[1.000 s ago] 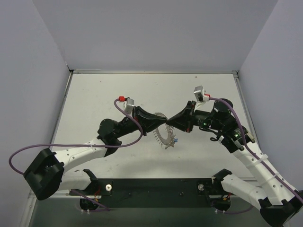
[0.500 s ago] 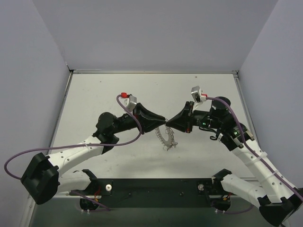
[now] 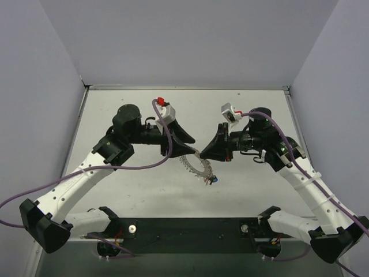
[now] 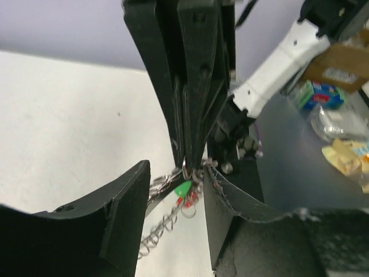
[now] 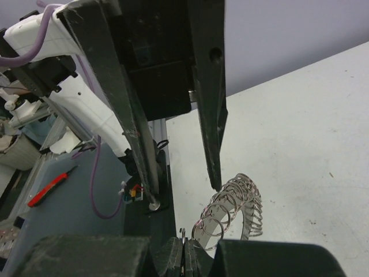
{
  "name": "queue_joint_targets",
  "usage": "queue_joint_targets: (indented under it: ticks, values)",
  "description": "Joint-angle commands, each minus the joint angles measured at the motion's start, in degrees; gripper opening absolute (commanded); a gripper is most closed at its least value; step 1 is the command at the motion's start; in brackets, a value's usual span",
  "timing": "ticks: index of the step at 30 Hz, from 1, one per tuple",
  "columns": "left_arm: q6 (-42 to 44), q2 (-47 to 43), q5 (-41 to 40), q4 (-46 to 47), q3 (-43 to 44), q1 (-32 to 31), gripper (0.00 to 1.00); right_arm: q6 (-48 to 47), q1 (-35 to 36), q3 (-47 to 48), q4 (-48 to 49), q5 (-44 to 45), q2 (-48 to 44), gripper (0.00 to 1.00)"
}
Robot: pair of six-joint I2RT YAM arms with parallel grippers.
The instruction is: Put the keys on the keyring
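Right claw (image 3: pixel 202 154) is clenched on the keyring (image 3: pixel 195 166), which hangs from it over the table (image 3: pixel 115 109), keys (image 3: pixel 211 180) at the low end. Left claw (image 3: pixel 187 145) is released and meets it tip to tip, both arms bent inward.

Left wrist: its spread fingers (image 4: pixel 124 213) flank the right claw's pinch. A green key (image 4: pixel 183 188) dangles there. The packet (image 4: pixel 320 95) beyond has print too blurred to read.

Right wrist: the keyring coils beside the left claw's parted fingers. A red-handled tool (image 5: pixel 49 189) lies off the table.
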Motion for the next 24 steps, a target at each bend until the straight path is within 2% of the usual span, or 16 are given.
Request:
queue_joint_targets:
  ticks: [1, 4, 11, 14, 17, 24]
  values:
    - [13.4, 3.9, 7.0, -23.7, 7.4, 0.1, 0.50, -5.3, 0.3, 4.4, -1.4, -6.9, 1.3, 0.00]
    - [16.7, 5.7, 8.1, -28.4, 9.8, 0.0, 0.45, -5.7, 1.1, 4.4, -1.9, -6.8, 1.8, 0.00]
    - [17.9, 6.3, 7.6, -29.1, 10.6, -0.9, 0.41, -6.1, 1.8, 4.4, -2.9, -5.5, 2.7, 0.00]
    - [17.1, 5.4, 6.0, -26.8, 10.3, -1.2, 0.42, -6.1, 2.0, 4.4, -2.9, -5.2, 3.1, 0.00]
    - [15.9, 4.1, 4.6, -24.7, 9.6, -1.2, 0.48, -6.1, 2.0, 4.3, -2.9, -4.9, 3.4, 0.00]
    - [16.3, 3.5, 3.5, -24.8, 10.0, -1.4, 0.49, -6.1, 2.2, 4.3, -3.0, -4.8, 4.0, 0.00]
